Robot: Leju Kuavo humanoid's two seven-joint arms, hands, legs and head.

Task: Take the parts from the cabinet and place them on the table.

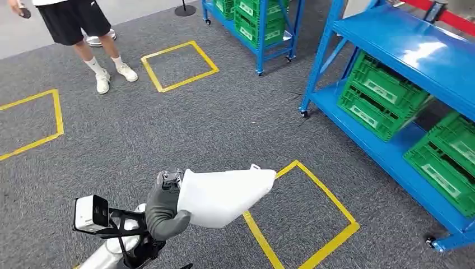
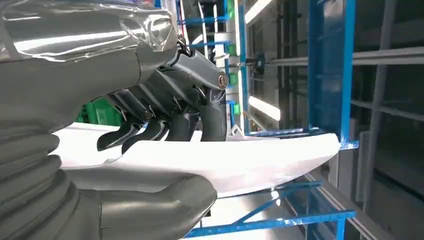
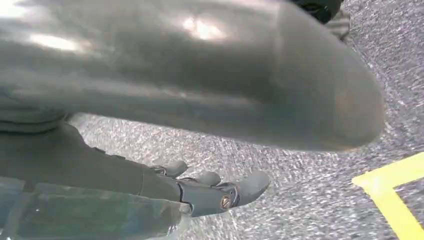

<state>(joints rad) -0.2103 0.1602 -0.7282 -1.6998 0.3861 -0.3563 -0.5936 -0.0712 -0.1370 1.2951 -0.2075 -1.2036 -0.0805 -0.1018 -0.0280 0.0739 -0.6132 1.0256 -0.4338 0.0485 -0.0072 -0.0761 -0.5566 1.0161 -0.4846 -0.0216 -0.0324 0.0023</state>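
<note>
Left hand (image 1: 166,206) grips a white plastic part (image 1: 224,195) at one end – thumb under, fingers (image 2: 165,127) curled over the top edge, so the part sticks out flat and sideways in front of the robot. Prob held that way to keep the long piece level and away from the body while walking. Part is up in the air over the grey carpet (image 1: 185,129), just beside a yellow taped square (image 1: 305,218); not touching anything but the hand.

Right hand (image 3: 210,190) hangs low over the carpet w/ nothing in it, fingers partly curled and slightly apart – looks idle, as one hand is enough for this piece.

Blue rack (image 1: 403,73) w/ green crates (image 1: 381,92) stands to the right, well apart from the part, so the pick looks done and the carry to the table is the step in hand. No table seen yet. A person (image 1: 84,33) stands far off at the top left – worth keeping clear of
</note>
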